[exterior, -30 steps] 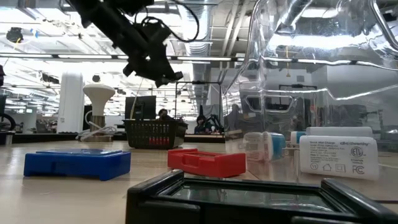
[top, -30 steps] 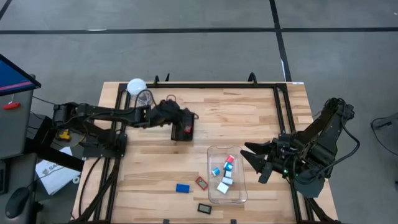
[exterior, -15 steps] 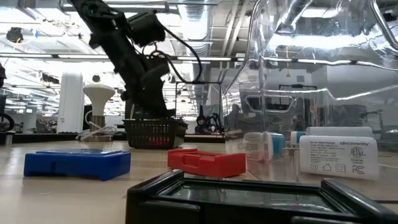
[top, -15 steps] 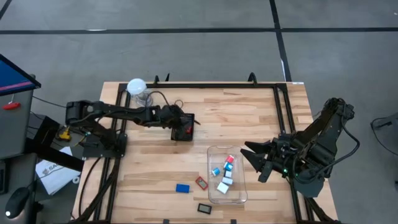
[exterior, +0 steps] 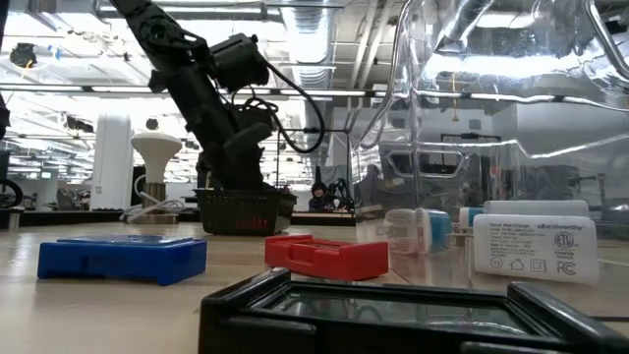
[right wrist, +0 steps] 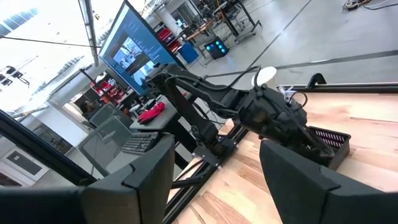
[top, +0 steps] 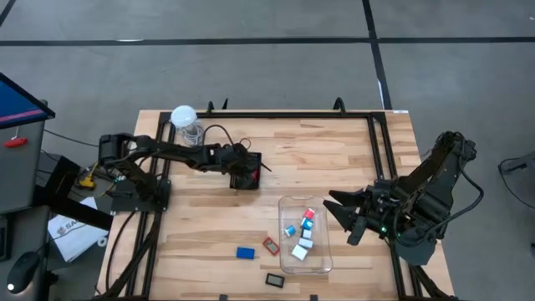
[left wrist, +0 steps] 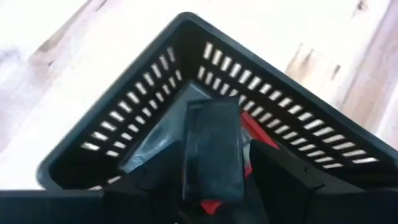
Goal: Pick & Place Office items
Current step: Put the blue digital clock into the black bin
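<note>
My left gripper (top: pixel 248 170) reaches down into the black mesh tray (top: pixel 248 167), also seen as the mesh tray (exterior: pixel 246 209) in the low view. It is shut on a flat black rectangle (left wrist: pixel 211 149) above a red piece (left wrist: pixel 258 140) in the tray's corner. A clear box (top: pixel 305 236) holds several white, cyan and red pieces. A blue rectangle (top: pixel 245 252), a red one (top: pixel 271 246) and a black one (top: pixel 275 280) lie flat on the table. My right gripper (top: pixel 338 213) waits open beside the clear box. My left gripper pinches the flat black rectangle by its two long edges (left wrist: pixel 189 168) between the two fingers, which lie along it. The fingers come from above, slanting down into the tray's corner. The rectangle's far end points at the tray's mesh wall; whether it rests on the red piece I cannot tell.
A white ball-shaped thing on a wire coil (top: pixel 184 117) stands at the table's far left corner, close behind my left arm. A black frame (top: pixel 292 114) runs along the table's edges. Bare wood lies between the tray and the clear box.
My left gripper has come down from well above the mesh tray into it, carrying the black rectangle with it, and the left arm's elbow has swung toward the table's left edge.
</note>
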